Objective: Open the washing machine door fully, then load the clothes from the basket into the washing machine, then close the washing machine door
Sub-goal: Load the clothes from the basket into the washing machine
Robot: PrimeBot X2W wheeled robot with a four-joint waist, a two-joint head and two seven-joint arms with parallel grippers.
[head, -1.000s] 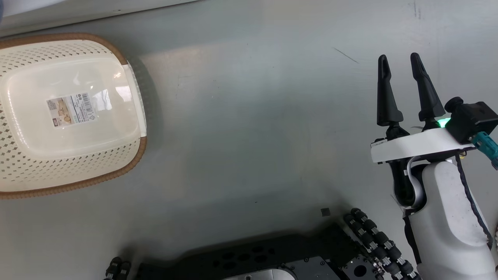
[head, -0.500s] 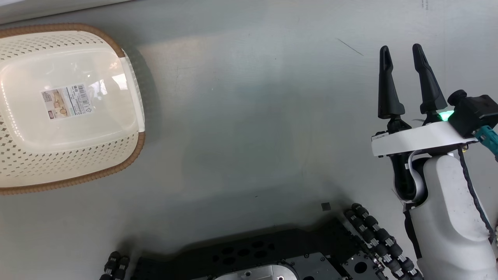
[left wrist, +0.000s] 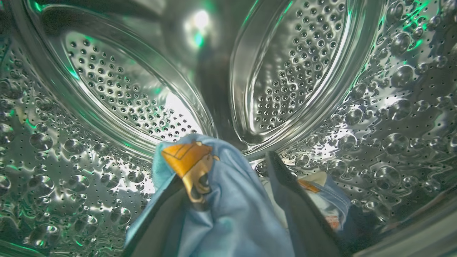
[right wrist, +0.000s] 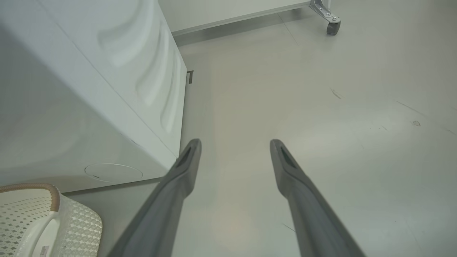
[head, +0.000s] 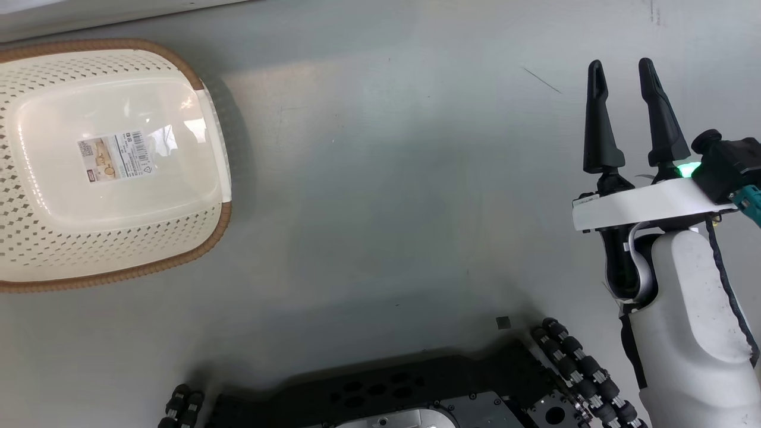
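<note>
The clothes are inside the washing machine: the left wrist view looks into the perforated steel drum, where light blue fabric with an orange-brown cartoon patch lies bunched at the near bottom. The left gripper has its dark fingers spread wide, the cloth heaped between them and draped over one of them. The head view looks down on the basket at the far left, its bare cream floor carrying a label. It also shows the right gripper at the right, well apart from the basket, pincer wide with nothing between the fingers. The right wrist view adds the washer's white side and front corner with the round flap, the basket just beside it. The floor is smooth pale grey, lightly scuffed. A caster wheel stands at the far end by a pale wall, and the robot's black base sits at the near edge.
</note>
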